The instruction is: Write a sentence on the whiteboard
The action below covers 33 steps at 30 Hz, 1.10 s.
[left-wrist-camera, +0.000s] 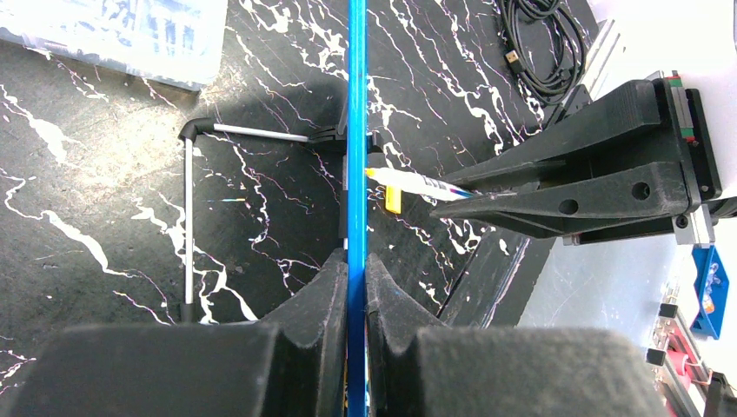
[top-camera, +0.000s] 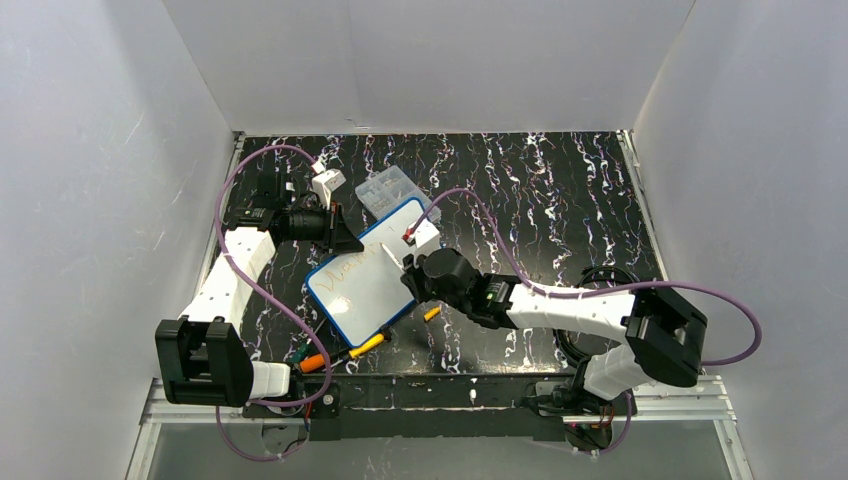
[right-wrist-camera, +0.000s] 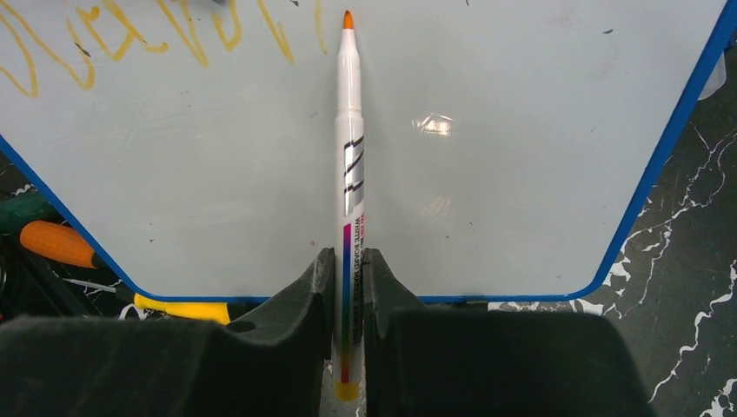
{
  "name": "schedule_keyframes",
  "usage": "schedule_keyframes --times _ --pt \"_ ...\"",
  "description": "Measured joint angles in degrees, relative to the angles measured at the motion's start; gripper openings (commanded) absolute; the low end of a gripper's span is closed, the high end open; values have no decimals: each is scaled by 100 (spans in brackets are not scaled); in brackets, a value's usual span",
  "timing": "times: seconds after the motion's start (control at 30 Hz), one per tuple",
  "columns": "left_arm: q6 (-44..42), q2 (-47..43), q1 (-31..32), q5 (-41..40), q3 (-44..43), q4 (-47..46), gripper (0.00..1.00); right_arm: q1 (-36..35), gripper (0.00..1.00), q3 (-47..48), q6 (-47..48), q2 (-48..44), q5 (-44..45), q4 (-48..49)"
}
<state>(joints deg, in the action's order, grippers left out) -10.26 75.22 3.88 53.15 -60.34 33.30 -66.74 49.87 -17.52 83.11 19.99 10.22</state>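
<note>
Clamping the whiteboard (top-camera: 372, 285) edge in your left gripper (left-wrist-camera: 356, 261), you pinch the marker (right-wrist-camera: 349, 130) in the right gripper (right-wrist-camera: 348, 261); the sentence (top-camera: 345, 270), eight o'clock from its tip, seems barely begun.

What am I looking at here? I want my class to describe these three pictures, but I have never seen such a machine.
This robot's left arm and right arm are bolted to a black marbled table. The wide picture is taken from above and behind them; the other two come from cameras on the wrists. The left gripper is clamped on the blue rim of a whiteboard. The right gripper is shut on a marker, its orange tip over the board near orange-yellow lettering. A clear box lies beyond the board.
</note>
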Motion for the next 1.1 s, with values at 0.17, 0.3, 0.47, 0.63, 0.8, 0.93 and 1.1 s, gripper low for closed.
schedule_keyframes --times 0.17,0.3,0.47,0.63,0.8,0.93,1.1 --pt "0 0 0 -4 0 -2 0 2 1 61 17 79 -39 22" --pt "2 0 0 -2 0 -2 0 22 1 63 13 109 -48 17" --pt "0 0 0 -4 0 -2 0 118 1 63 -33 122 -63 -11" --pt "0 0 0 -2 0 -2 0 229 1 63 -44 122 -63 -26" --pt "0 0 0 -2 0 -2 0 256 1 63 -35 122 -70 -24" --pt "2 0 0 0 0 -2 0 256 1 61 -24 63 -90 -26" --pt "26 0 0 2 0 -7 0 256 1 63 20 -101 -101 -17"
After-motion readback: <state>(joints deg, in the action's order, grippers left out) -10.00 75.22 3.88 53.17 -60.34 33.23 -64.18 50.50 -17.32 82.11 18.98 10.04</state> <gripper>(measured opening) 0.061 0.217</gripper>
